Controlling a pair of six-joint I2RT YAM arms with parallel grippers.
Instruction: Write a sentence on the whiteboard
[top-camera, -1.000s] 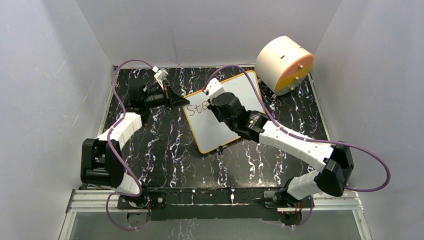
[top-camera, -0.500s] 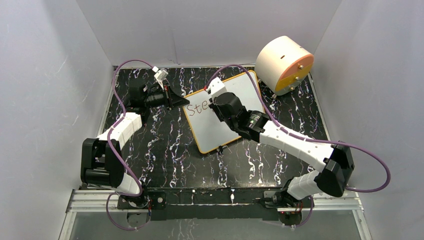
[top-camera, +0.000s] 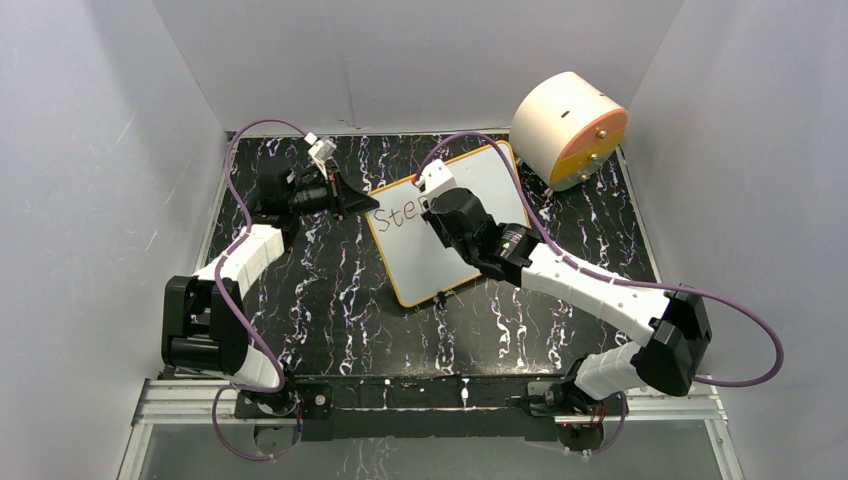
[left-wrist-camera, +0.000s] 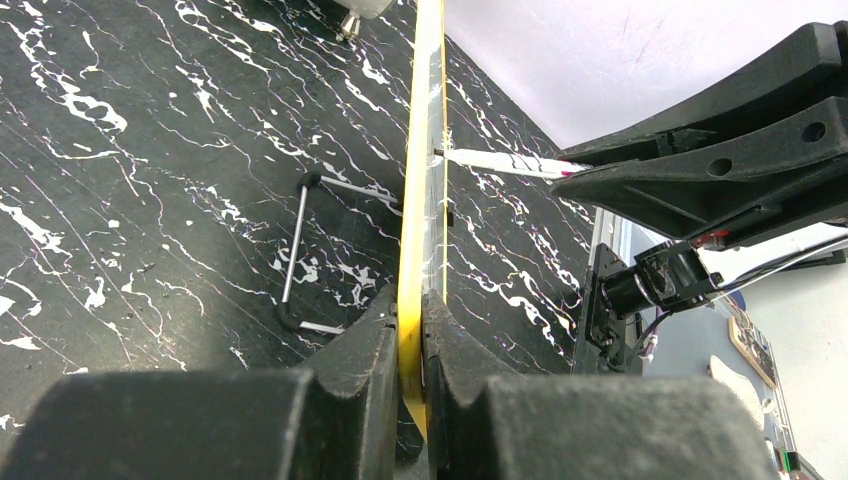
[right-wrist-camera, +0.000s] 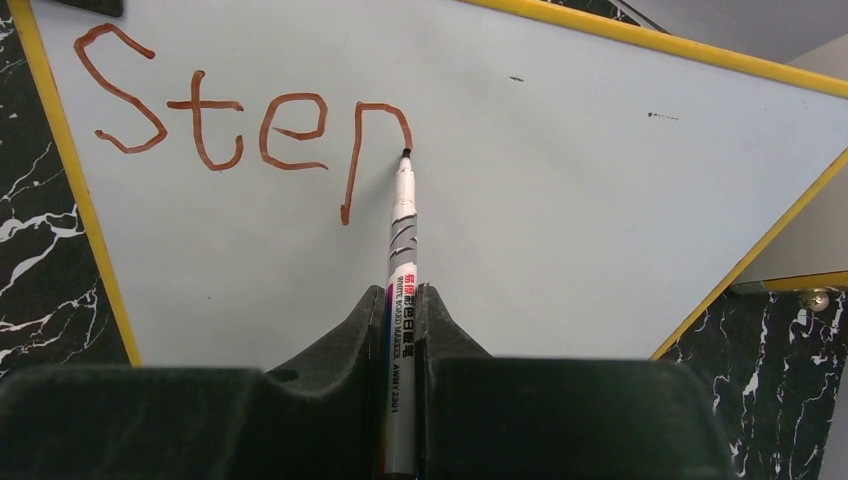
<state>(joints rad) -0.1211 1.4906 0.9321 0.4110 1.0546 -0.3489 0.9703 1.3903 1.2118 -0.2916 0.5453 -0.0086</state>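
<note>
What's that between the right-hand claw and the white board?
A marker: the right gripper is shut on its barrel, and its tip touches the whiteboard at the "p" of "Step". The right wrist view shows it best.

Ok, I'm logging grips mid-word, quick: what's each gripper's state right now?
Left gripper: shut, clamping the edge of the whiteboard.
Right gripper: shut on the marker, tip against the whiteboard.
</note>
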